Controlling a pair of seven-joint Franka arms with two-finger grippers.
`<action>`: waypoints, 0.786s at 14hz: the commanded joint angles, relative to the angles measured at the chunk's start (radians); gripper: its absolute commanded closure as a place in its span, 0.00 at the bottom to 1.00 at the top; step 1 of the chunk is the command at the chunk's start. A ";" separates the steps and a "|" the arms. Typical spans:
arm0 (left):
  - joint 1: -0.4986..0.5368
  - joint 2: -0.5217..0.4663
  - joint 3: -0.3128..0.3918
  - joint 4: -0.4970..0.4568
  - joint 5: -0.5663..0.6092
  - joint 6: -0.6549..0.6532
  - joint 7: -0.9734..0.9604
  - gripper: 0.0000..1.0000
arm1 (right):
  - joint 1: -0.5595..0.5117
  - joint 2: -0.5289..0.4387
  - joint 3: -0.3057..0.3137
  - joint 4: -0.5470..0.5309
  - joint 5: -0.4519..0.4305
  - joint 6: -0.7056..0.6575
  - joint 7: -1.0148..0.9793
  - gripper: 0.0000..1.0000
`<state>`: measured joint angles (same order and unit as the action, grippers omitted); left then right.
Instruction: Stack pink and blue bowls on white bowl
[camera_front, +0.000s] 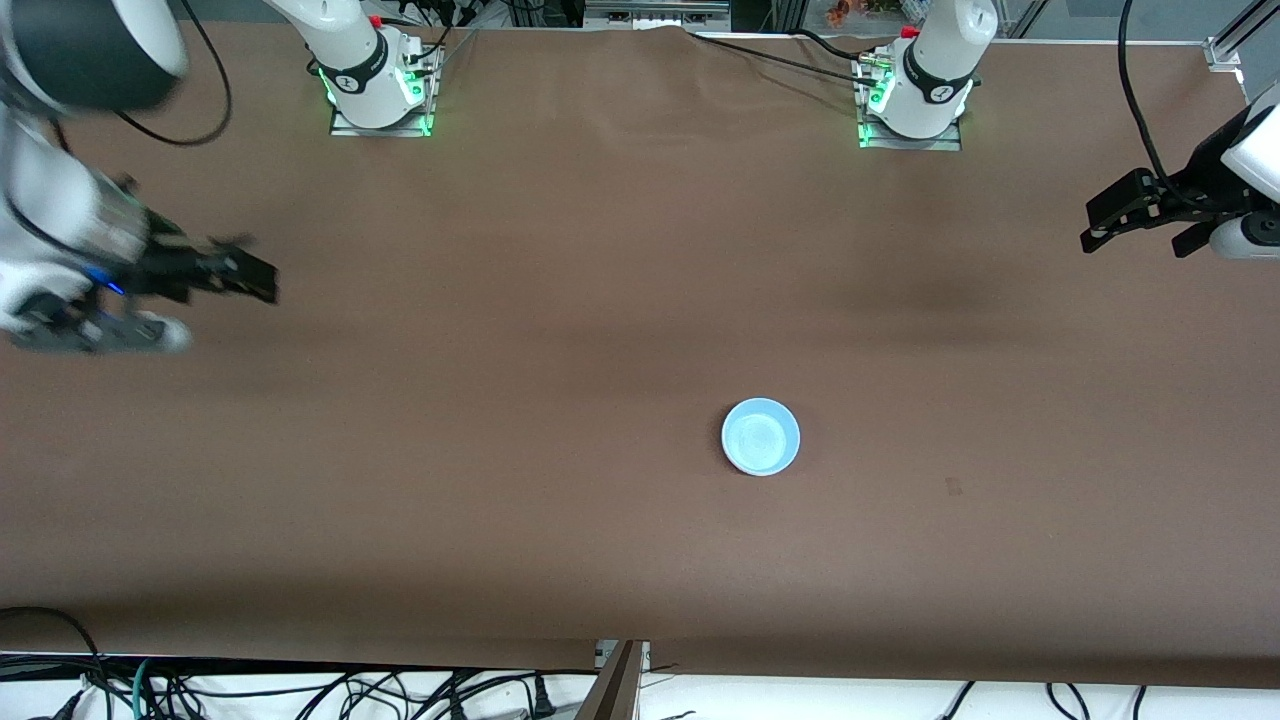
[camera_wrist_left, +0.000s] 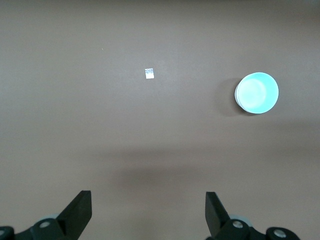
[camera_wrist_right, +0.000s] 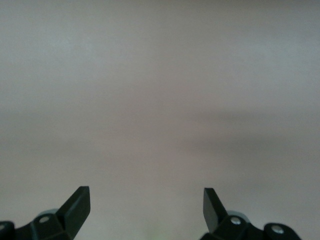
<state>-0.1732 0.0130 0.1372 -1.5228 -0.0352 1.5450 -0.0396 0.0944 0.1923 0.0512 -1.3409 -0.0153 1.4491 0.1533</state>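
A light blue bowl (camera_front: 760, 436) sits upright on the brown table, a little toward the left arm's end and nearer to the front camera than the middle. It also shows in the left wrist view (camera_wrist_left: 257, 93), where a pale edge shows under it on one side. No separate pink bowl or white bowl is in view. My left gripper (camera_front: 1088, 232) is open and empty over the left arm's end of the table; its fingers (camera_wrist_left: 148, 200) stand wide apart. My right gripper (camera_front: 258, 270) is open and empty over the right arm's end, and its wrist view (camera_wrist_right: 146, 197) shows only bare table.
A small white tag (camera_wrist_left: 149, 73) lies on the table between the bowl and the left arm's end, seen as a faint mark (camera_front: 953, 486) in the front view. The arm bases (camera_front: 380, 90) stand along the table's farthest edge. Cables (camera_front: 300, 695) hang below the nearest edge.
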 joint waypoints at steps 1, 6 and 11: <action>-0.008 0.018 -0.002 0.039 0.024 -0.028 -0.019 0.00 | -0.022 -0.154 0.016 -0.179 -0.049 0.020 -0.006 0.00; -0.008 0.018 -0.004 0.039 0.024 -0.028 -0.019 0.00 | -0.047 -0.225 0.016 -0.264 -0.049 -0.049 -0.072 0.00; -0.008 0.018 -0.007 0.039 0.024 -0.028 -0.019 0.00 | -0.054 -0.212 0.016 -0.264 -0.041 -0.049 -0.061 0.00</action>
<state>-0.1735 0.0183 0.1324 -1.5162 -0.0351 1.5440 -0.0504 0.0609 -0.0046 0.0524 -1.5868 -0.0556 1.4039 0.1016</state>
